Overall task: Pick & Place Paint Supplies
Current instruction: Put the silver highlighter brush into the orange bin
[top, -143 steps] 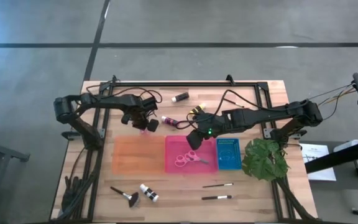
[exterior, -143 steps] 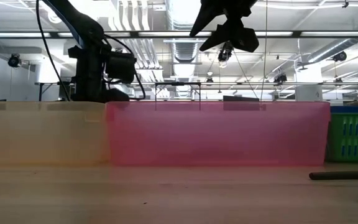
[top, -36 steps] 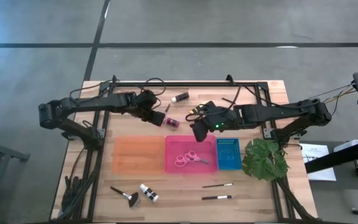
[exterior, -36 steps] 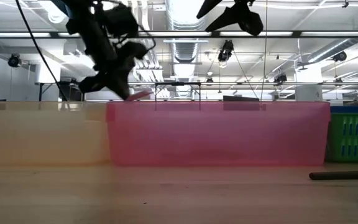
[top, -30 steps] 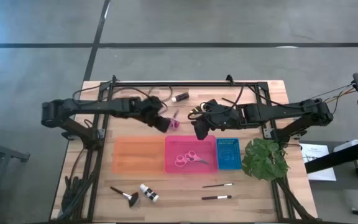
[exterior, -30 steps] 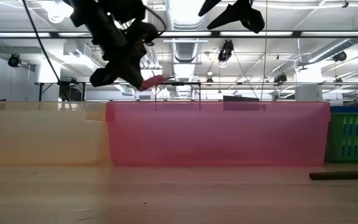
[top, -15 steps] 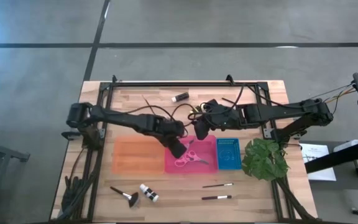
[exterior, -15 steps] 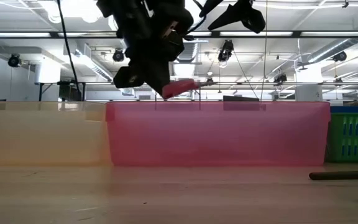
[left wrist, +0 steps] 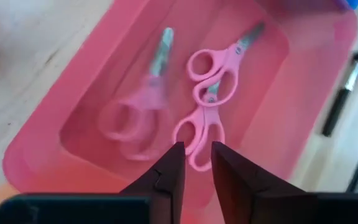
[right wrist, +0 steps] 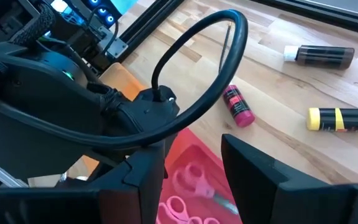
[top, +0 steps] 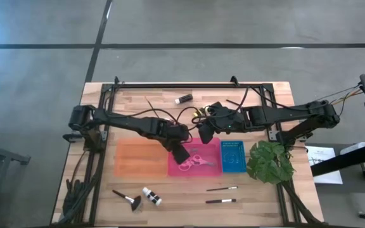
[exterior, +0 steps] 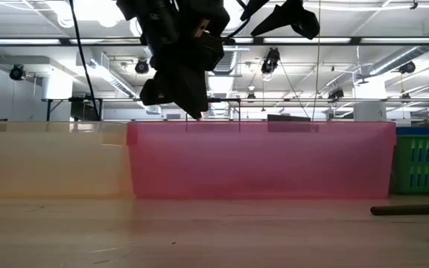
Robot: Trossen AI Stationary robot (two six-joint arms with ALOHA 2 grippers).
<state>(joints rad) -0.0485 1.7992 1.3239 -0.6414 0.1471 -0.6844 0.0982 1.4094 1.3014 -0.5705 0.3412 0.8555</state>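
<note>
From above, the left gripper [top: 181, 154] hangs over the far-left part of the pink tray [top: 170, 171]. The pink scissors [top: 194, 161] lie inside, just to its right. The right gripper [top: 204, 131] waits at the tray's far edge. A dark bottle [top: 183, 99] lies beyond on the desk [top: 258, 190].

At desk height, the left jaws point down just above the tray's rim.

In the left wrist view, the jaws are slightly parted and pinch nothing. The scissors lie straight ahead, and a second, blurred pink pair [left wrist: 135, 109] lies alongside them.

In the right wrist view, the jaws are spread and empty. A pink bottle [right wrist: 238, 107] lies ahead of them, its long axis running away from them, with a yellow bottle [right wrist: 342, 119] beside it. The right arm looks nearer to the yellow one, the left arm to the pink one.
</note>
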